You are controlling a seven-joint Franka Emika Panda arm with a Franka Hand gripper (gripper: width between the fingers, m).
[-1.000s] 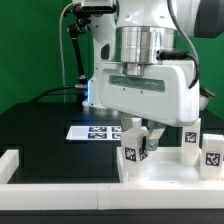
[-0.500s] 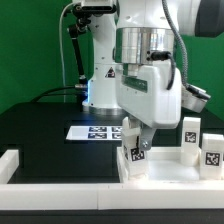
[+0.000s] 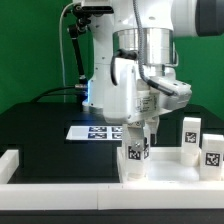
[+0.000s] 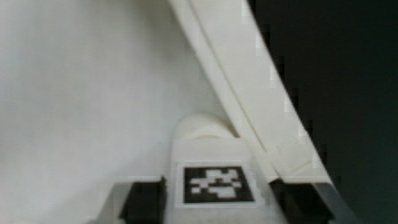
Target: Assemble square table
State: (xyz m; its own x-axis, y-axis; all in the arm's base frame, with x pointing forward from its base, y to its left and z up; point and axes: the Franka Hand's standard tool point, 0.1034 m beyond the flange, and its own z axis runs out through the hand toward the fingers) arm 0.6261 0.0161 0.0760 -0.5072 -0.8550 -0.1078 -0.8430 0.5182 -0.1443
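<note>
**Claw closed on a table leg over the square top**

In the exterior view the claw (image 3: 138,140) reaches down from the white arm and pinches an upright white table leg (image 3: 137,152) between its two fingers, the jaws drawn in to the width of the leg. The leg's black-and-white tag faces the camera. Its lower end is at the square table top (image 3: 165,172), a white raised-rim panel lying on the black tabletop (image 3: 40,125) toward the exterior view's right. Whether the leg is seated in the top or only touching it cannot be told.

The wrist view shows the same leg (image 4: 217,150) with its tag between the dark fingertips (image 4: 134,200), and the top's pale surface (image 4: 89,90) and raised rim behind it.

Two more tagged legs (image 3: 190,134) (image 3: 212,148) stand at the exterior view's right. The marker board (image 3: 95,131) lies flat in front of the arm's base, and a low white border rail (image 3: 50,172) runs along the front.
</note>
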